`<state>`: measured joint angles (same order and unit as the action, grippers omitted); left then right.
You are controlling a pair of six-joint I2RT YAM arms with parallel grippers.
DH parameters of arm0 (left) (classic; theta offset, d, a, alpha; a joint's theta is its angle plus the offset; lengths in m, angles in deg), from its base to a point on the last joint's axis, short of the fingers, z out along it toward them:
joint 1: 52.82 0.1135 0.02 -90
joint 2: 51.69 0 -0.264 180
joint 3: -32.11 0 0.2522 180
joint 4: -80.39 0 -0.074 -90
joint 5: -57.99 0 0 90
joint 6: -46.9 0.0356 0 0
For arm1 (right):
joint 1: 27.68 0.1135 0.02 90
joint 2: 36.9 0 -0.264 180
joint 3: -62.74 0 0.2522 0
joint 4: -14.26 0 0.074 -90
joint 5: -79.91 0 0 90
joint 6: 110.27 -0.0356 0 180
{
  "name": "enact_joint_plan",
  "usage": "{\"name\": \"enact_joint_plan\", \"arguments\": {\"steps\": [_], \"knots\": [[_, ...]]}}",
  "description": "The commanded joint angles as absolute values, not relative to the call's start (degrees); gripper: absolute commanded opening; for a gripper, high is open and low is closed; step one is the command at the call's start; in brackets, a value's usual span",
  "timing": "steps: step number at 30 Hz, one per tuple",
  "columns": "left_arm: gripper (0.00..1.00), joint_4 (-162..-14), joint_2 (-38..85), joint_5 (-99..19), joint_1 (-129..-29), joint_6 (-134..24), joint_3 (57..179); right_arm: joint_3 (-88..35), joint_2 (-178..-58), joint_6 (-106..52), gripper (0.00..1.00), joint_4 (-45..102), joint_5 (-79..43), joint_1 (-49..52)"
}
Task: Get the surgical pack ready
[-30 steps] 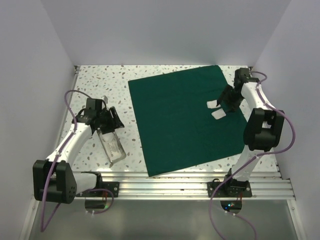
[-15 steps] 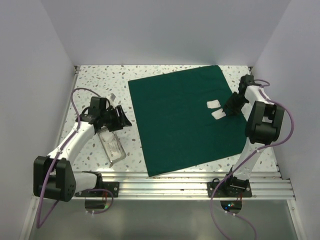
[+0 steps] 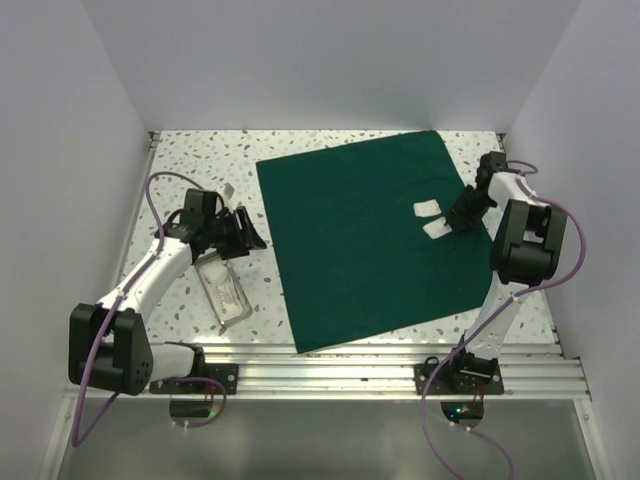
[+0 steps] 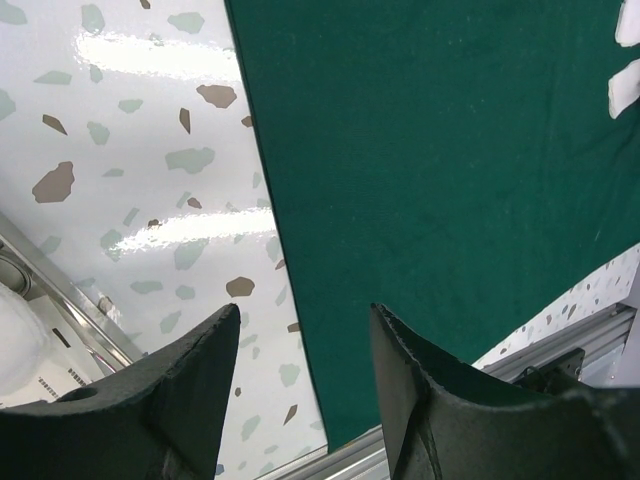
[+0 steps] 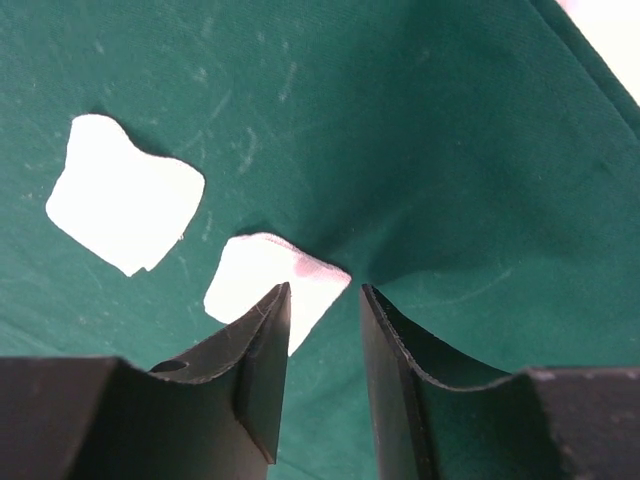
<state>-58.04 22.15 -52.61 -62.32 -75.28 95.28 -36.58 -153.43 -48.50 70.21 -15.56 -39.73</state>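
Note:
The surgical pack is a dark green cloth (image 3: 365, 240) spread flat as a broad sheet over the middle of the table. It also fills much of the left wrist view (image 4: 430, 170) and the right wrist view (image 5: 450, 150). Two white gauze pads (image 3: 428, 209) (image 3: 438, 229) lie on its right part. My right gripper (image 3: 458, 217) is low over the cloth, jaws narrowly open (image 5: 325, 288), with the corner of the nearer pad (image 5: 260, 280) just beyond its tips and the other pad (image 5: 120, 195) to the left. My left gripper (image 3: 245, 232) is open and empty (image 4: 305, 310) over the cloth's left edge.
A clear plastic packet (image 3: 222, 288) lies on the speckled table (image 3: 190, 160) under the left arm. The aluminium rail (image 3: 380, 360) runs along the near edge. Walls close in on the left, right and back.
My left gripper has moved right from above the packet to the cloth's left edge. My right gripper has come down to the nearer gauze pad.

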Motion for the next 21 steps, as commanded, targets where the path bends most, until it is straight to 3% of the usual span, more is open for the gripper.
{"name": "enact_joint_plan", "arguments": {"steps": [1,10,21], "knots": [[0.58,-59.31,22.22,-52.75,-62.75,-75.88,97.55,-37.07,-154.85,-47.78,0.37,68.19,-16.06,-39.98],[0.58,-58.87,22.92,-52.66,-62.76,-75.09,97.82,-37.68,-155.56,-48.13,0.33,67.40,-15.53,-39.98],[0.58,-58.69,24.16,-53.01,-62.76,-73.95,98.43,-37.15,-153.63,-49.54,0.14,67.22,-16.24,-39.98]]}}
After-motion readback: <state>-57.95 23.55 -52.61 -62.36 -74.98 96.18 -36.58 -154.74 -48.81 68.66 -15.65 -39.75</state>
